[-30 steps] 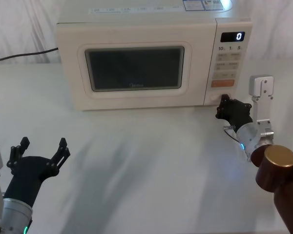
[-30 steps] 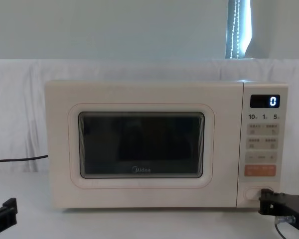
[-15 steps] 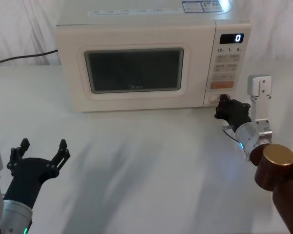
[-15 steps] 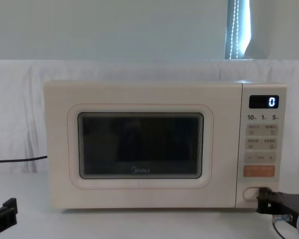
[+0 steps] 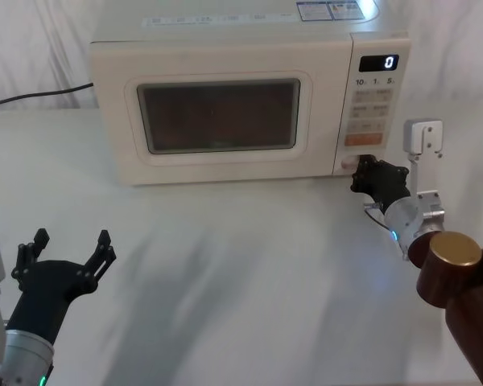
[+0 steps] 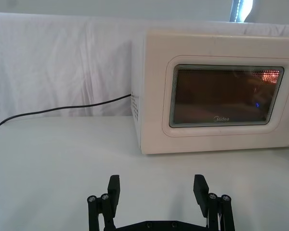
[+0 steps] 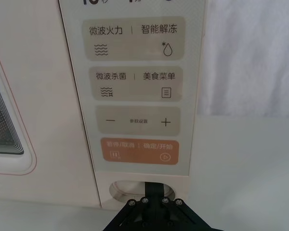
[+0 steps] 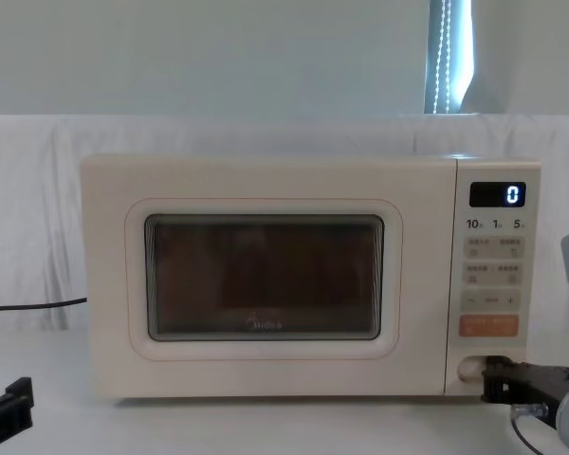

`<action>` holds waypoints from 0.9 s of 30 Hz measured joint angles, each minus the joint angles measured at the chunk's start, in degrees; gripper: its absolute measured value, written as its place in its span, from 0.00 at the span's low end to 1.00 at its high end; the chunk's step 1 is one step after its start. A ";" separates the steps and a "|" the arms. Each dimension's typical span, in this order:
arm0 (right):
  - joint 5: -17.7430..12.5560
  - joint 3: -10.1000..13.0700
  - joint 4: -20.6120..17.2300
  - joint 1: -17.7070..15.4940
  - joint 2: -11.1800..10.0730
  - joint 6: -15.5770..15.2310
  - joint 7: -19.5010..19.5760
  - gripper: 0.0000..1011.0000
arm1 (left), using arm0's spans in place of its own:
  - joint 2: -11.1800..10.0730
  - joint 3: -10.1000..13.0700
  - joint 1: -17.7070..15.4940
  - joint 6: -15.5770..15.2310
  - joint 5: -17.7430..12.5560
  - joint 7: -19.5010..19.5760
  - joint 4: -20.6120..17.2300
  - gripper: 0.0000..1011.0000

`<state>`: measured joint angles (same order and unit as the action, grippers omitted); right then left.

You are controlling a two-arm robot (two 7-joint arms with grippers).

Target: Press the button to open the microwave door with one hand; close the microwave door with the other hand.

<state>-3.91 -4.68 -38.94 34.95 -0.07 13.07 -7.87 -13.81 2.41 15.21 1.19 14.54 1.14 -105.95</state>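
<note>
The cream microwave stands at the back of the table, and its door has a dark glass window that glows warm from inside. The door sits against the body; I cannot tell if it is slightly ajar. The large blank button lies at the bottom of the control panel, under the orange key. My right gripper is shut, its tip pressed into that button. My left gripper hovers open over the near left of the table, far from the microwave.
A black power cable runs from the microwave's left side across the white cloth. A white bracket stands to the right of the control panel. The table in front of the door is bare white surface.
The right gripper has pushed further into the button and the microwave has not moved. The window has gone from dark to a warm glow. The left arm has stayed put.
</note>
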 joint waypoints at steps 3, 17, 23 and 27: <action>0.04 -0.04 1.06 0.72 0.06 0.29 -0.11 0.00 | 0.00 0.00 0.00 0.00 0.00 0.00 0.00 0.99; 0.46 -0.22 2.77 2.01 0.17 0.54 -0.35 0.00 | 0.00 0.00 0.00 0.00 0.00 0.00 0.00 0.99; 0.51 -0.22 1.99 1.65 0.09 0.02 -0.35 0.00 | 0.00 0.00 0.00 0.00 0.00 0.00 0.00 0.99; 0.42 -0.19 -1.23 -0.19 0.03 -1.16 -0.54 0.00 | 0.00 0.01 0.00 0.00 0.00 0.00 0.00 0.99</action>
<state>-3.50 -4.87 -40.16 34.76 -0.04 11.91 -8.40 -13.80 2.42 15.21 1.19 14.54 1.14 -105.95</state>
